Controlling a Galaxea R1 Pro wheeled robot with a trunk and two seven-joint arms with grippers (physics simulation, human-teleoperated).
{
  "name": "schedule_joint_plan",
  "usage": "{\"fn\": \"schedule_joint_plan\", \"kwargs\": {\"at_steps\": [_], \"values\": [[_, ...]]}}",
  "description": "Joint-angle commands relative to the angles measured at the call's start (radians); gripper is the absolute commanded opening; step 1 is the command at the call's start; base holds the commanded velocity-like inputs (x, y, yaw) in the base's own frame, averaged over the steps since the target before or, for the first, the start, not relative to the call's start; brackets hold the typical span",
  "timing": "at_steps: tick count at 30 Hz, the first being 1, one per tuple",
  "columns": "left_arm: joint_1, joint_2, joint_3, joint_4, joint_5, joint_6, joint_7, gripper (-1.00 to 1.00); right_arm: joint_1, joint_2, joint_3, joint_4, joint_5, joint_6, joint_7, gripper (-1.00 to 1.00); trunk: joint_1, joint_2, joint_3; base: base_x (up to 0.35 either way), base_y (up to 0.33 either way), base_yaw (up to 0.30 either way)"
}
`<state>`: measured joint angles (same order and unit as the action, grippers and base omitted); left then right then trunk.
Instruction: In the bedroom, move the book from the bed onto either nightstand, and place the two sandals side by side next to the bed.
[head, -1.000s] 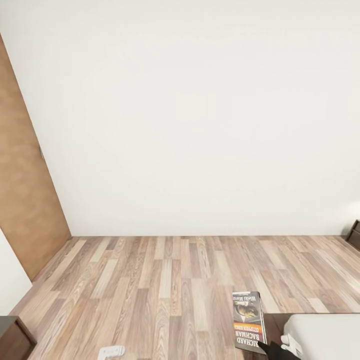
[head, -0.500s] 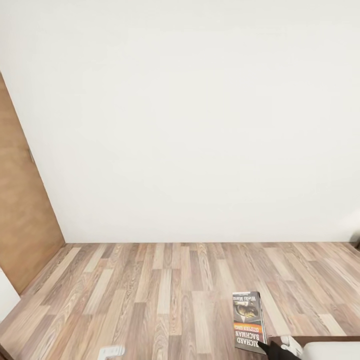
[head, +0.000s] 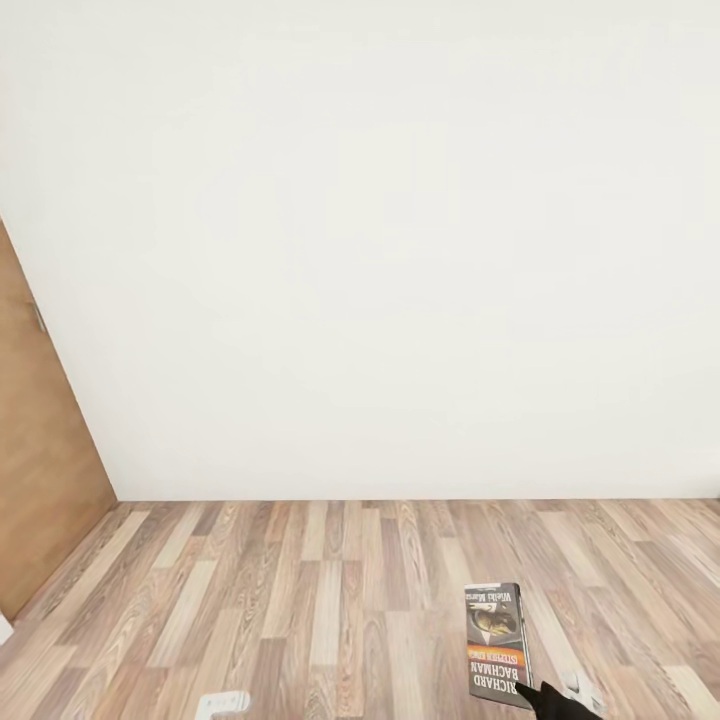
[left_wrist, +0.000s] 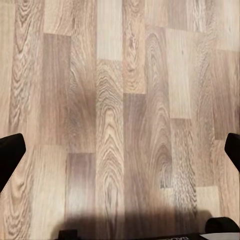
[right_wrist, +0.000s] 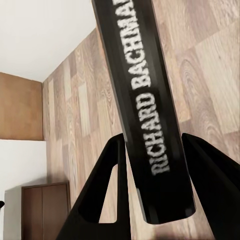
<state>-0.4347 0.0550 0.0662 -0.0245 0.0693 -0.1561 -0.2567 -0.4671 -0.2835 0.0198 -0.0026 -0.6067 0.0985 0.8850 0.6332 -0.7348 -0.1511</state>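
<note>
Where planks run — thin glossy book (head: 496, 642) in right gripper (right_wrist: 150, 200)

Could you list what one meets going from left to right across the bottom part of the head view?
Brown door → left end effector → book → right end effector, gripping the book's near end.

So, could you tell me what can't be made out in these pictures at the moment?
- The book: in the head view its lower end is covered by the right gripper, which the bottom edge cuts off.
- In the right wrist view the cover is hidden; the spine faces the camera and runs past the top edge.
- Left gripper: the picture's sides cut off the fingertips, above the plank floor.
</note>
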Motion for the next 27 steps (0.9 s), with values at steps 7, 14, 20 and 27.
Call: {"fn": "schedule_joint_plan", "kwargs": {"at_steps": [7, 14, 20, 27], "values": [[-0.001, 0.000, 0.006, 0.001, 0.007, 0.000, -0.007, 1.00, -0.001, 0.000, -0.002, 0.000, -0.011, 0.010, 0.004, -1.00, 0.001, -0.001, -0.002, 0.333, 0.000, 0.000], [-0.001, 0.000, 0.006, 0.001, 0.007, 0.000, -0.007, 1.00, -0.001, 0.000, -0.002, 0.000, -0.011, 0.010, 0.004, -1.00, 0.001, -0.001, -0.002, 0.333, 0.000, 0.000], [-0.001, 0.000, 0.006, 0.001, 0.007, 0.000, -0.007, 1.00, -0.001, 0.000, -0.002, 0.000, -0.011, 0.010, 0.005, -1.00, 0.001, -0.001, -0.002, 0.333, 0.000, 0.000], [-0.001, 0.000, 0.006, 0.001, 0.007, 0.000, -0.007, 1.00, -0.001, 0.000, -0.002, 0.000, -0.011, 0.010, 0.005, -1.00, 0.001, -0.001, -0.002, 0.333, 0.000, 0.000]]}}
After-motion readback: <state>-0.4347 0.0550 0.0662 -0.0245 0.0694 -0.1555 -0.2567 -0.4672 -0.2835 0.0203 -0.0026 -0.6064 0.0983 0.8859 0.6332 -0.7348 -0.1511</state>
